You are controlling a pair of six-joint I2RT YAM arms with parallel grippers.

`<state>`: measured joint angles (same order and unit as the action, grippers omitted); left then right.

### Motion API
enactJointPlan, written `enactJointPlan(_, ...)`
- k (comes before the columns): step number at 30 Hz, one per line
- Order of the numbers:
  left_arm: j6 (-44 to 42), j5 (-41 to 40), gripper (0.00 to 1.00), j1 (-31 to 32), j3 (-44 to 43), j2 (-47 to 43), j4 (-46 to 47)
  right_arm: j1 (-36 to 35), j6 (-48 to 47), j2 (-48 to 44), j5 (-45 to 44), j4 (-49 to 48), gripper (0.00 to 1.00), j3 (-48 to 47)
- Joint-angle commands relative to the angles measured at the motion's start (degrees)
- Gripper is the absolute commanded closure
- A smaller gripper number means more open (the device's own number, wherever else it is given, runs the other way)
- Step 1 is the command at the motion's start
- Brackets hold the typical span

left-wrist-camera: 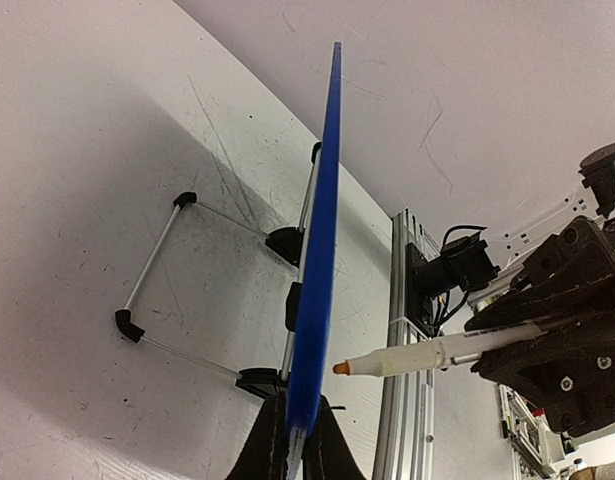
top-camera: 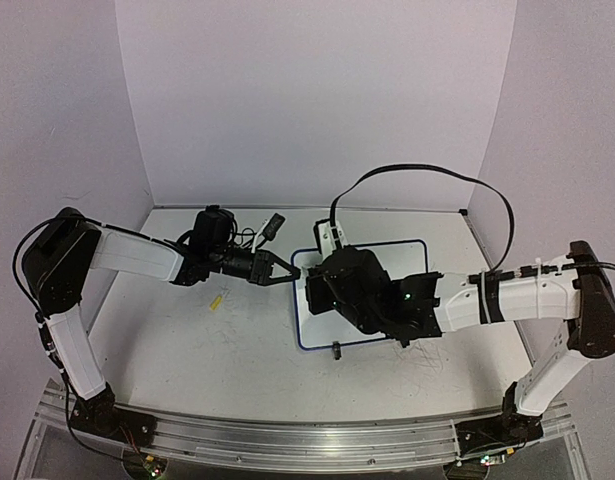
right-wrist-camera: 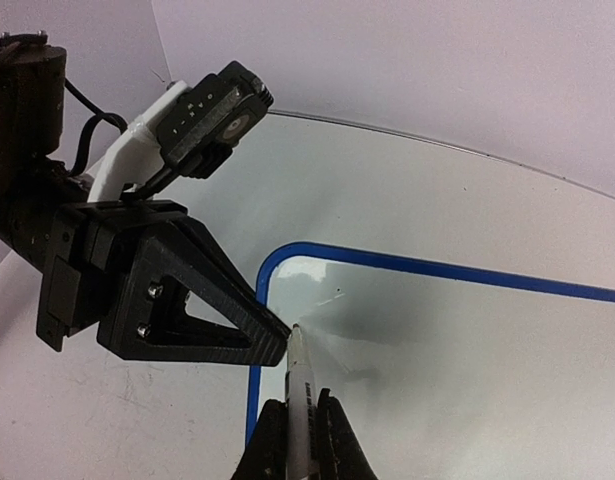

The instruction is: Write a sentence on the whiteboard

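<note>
small white whiteboard with thin blue frame (top-camera: 392, 258) on the white bench (top-camera: 187, 340), thin wire stand (left-wrist-camera: 154, 262) behind the whiteboard; left jaws clamped on the whiteboard's left edge; right jaws closed on white marker pen with orange tip (right-wrist-camera: 300, 380) above the whiteboard; tip at whiteboard's far-left corner, just beside left jaws, surface contact unclear

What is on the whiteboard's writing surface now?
Only the marker tip, held by the right gripper, near one corner; the visible whiteboard shows no writing. In the top view the right arm covers much of it.
</note>
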<state>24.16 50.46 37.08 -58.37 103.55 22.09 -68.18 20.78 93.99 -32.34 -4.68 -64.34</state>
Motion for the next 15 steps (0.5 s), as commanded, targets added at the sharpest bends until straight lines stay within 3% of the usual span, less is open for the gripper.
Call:
enactJointPlan(1, 1.41, 0.45, 1.0, 0.53, 0.48, -1.32, -0.11, -0.26, -0.21, 1.24, -2.04, -2.5, 1.0, -2.42)
enactJointPlan(15, 1.32, 0.46, 1.0, 0.73, 0.54, -1.56, -0.11, -0.13, 0.95, 1.32, -4.36, -2.65, 1.0, -1.03)
